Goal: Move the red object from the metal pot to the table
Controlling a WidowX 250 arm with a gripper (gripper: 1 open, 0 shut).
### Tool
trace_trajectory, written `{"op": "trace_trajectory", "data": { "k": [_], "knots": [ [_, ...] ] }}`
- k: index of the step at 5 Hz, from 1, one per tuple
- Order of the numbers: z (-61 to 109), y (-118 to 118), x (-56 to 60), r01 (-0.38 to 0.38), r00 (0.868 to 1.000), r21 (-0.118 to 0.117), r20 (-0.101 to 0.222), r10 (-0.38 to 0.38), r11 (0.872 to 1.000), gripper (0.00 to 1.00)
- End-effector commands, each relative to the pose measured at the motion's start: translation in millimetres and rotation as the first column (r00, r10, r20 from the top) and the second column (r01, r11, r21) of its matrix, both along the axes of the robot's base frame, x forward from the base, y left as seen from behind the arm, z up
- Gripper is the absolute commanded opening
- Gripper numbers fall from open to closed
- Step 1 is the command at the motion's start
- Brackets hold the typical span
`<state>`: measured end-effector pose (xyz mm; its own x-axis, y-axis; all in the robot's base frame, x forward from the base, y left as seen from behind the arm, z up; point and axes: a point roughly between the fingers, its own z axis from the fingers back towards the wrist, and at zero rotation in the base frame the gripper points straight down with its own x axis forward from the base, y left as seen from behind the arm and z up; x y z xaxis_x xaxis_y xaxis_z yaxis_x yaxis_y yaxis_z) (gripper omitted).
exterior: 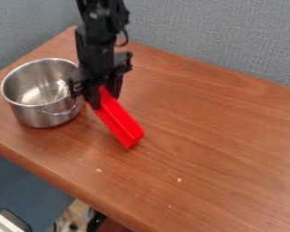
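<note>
The red object (119,123), a ridged red bar, slants down to the right with its lower end at or just above the table (220,136), right of the metal pot (41,91). My gripper (98,94) is shut on the bar's upper end, close to the pot's right rim. The shiny steel pot stands at the table's left and looks bare inside.
The wooden tabletop's front edge runs diagonally from the left down to the lower right. A grey wall is behind. Dark clutter lies on the floor below the table edge.
</note>
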<state>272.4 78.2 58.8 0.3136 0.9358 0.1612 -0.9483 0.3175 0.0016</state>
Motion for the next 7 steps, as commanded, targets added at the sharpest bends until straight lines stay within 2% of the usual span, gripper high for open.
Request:
{"op": "trace_trajectory", "data": {
  "k": [1,5,7],
  "knots": [
    [14.7,2,9.1,0.015,0.999,0.009,0.040,-0.016,1.000,0.00],
    [-7.5,6,17.9,0.028,0.999,0.030,0.018,-0.029,0.999,0.00],
    [-8.3,6,21.4,0.039,0.999,0.033,0.017,-0.040,0.999,0.00]
  ]
}}
